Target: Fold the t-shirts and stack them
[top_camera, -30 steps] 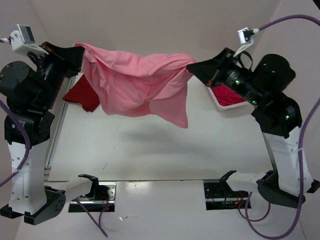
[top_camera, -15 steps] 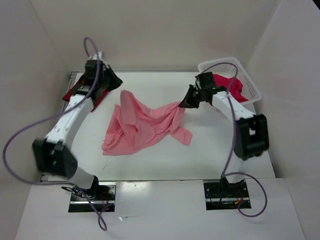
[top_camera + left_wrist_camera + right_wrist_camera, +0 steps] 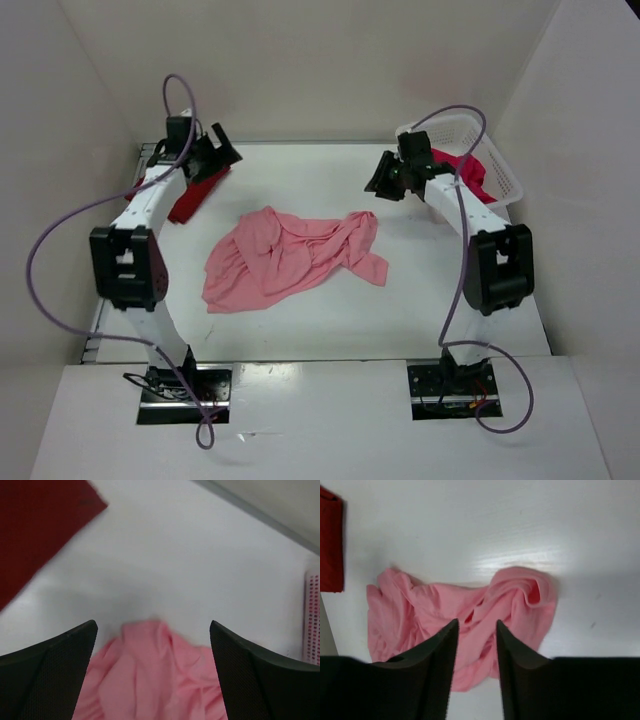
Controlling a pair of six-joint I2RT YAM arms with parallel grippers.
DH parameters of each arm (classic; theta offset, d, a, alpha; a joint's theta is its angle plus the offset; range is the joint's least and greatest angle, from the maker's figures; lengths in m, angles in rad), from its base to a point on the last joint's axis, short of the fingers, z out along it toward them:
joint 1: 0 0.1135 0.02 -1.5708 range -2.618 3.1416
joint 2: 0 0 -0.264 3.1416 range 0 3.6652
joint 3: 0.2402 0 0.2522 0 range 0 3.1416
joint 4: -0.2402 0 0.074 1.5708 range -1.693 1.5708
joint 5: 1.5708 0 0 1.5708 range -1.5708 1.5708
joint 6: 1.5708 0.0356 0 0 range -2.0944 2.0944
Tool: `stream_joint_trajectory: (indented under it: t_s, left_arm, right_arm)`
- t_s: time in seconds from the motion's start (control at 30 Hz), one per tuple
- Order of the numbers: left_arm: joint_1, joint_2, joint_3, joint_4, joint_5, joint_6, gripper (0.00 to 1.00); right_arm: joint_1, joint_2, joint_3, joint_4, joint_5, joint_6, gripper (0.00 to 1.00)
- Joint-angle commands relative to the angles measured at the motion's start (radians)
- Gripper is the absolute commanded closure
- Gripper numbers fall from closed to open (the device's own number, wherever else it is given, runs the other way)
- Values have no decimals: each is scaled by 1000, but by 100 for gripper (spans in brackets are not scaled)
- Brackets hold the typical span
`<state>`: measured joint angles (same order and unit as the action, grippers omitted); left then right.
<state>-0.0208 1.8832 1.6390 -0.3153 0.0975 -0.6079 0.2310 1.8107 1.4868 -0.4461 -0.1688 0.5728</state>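
Top external view shows a light pink soft cloth t-shirt [image 3: 285,258] lying crumpled and unfolded in the middle of the frame on the white table [image 3: 430,300], with one loose end trailing toward the lower right. A dark red cloth t-shirt [image 3: 188,203] lies near the upper left, beside the left arm and well apart from the pink one. A magenta-crimson cloth t-shirt [image 3: 472,172] sits bunched inside the white plastic lattice basket [image 3: 508,185] at the upper right

The left gripper [image 3: 222,154] hangs at the upper left, over the far end of the dark red shirt. In the left wrist view its two black fingers [image 3: 55,675] stand wide apart with nothing between them. The pink shirt's edge shows low in the gap, and a corner of the dark red shirt fills the upper left of that frame. The right gripper [image 3: 384,178] hangs at the upper right, just left of the basket and clear of the pink shirt. In the right wrist view its fingers [image 3: 435,670] are parted by only a narrow gap and grip nothing — the pink shirt lies on the table beneath them
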Motion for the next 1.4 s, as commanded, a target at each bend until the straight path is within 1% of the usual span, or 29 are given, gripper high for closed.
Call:
stream_joint_trajectory:
  t_s: [0.0,0.03,0.07,0.1,0.13,0.2,0.23,0.27,0.3,0.4,0.5,0.53,0.57,0.67,0.8,0.83,0.9,0.93,1.03,1.07,1.1,1.13,1.17,1.2,1.23,1.27,1.3,1.33,1.37]
  left_arm:
    - [-1,-249,-252,-21,39,39,0]
    - [-1,-289,-384,-31,39,27,0]
    - [8,-362,-445,-31,56,13,6]
    - [9,-395,-494,-42,68,-4,19]
    - [9,-421,-537,-57,96,-42,45]
    - [9,-467,-634,-70,107,-78,65]
    - [9,-467,-660,-82,125,-93,70]
    - [9,-455,-680,-82,140,-102,70]
    - [9,-446,-718,-91,152,-102,71]
    - [9,-411,-769,-32,162,-113,60]
    - [-40,-348,-769,27,162,-124,57]
    - [-54,-290,-750,41,162,-133,57]
    - [-70,-257,-710,62,174,-133,56]
    - [-129,-152,-650,103,174,-156,56]
    - [-142,-52,-521,122,165,-168,56]
    - [-142,-15,-440,122,142,-168,56]
    - [-142,33,-345,108,142,-168,56]
    - [-142,90,-233,95,142,-168,56]
    - [-142,207,-78,71,142,-194,56]
    - [-133,229,-36,71,157,-213,53]
    - [-133,243,17,71,192,-233,49]
    - [-133,243,18,71,202,-233,42]
    - [-123,185,4,90,202,-233,30]
    - [-123,147,-58,103,171,-210,26]
    - [-123,102,-103,104,119,-193,24]
    - [-96,0,-157,126,98,-181,24]
    - [-78,-57,-288,136,79,-181,25]
    - [-56,-115,-365,148,67,-181,29]
    - [-10,-233,-442,172,58,-181,34]
  right_arm:
    - [5,-207,-132,40,49,-19,62]
    - [30,-233,-207,40,37,-19,69]
    - [39,-257,-242,40,28,-19,84]
    - [51,-301,-275,40,9,-19,90]
    - [76,-318,-334,40,9,-19,93]
    - [99,-355,-384,40,-3,-10,95]
    - [99,-366,-434,40,-3,-10,95]
    - [108,-375,-457,40,6,-10,92]
    - [108,-385,-500,40,40,-10,81]
    - [108,-386,-537,17,69,-10,63]
    - [108,-354,-556,-9,60,-24,60]
    - [108,-353,-571,-9,60,-24,60]
    - [108,-353,-580,-9,60,-13,60]
    - [108,-338,-591,-9,60,7,59]
    - [117,-326,-614,-9,60,38,58]
    - [117,-326,-625,-9,72,53,57]
    - [131,-337,-635,-9,72,71,57]
    - [143,-337,-645,0,83,87,55]
    - [154,-323,-645,10,83,99,55]
    - [163,-309,-645,10,92,110,55]
    - [163,-309,-645,20,92,110,55]
    - [172,-309,-645,30,92,110,55]
    - [172,-309,-645,30,92,110,55]
    - [172,-323,-645,30,92,110,55]
    - [172,-323,-645,40,92,110,55]
    - [172,-336,-645,40,92,110,60]
    - [172,-352,-636,40,92,110,64]
    - [172,-361,-635,40,92,110,69]
    - [172,-381,-635,40,92,110,80]
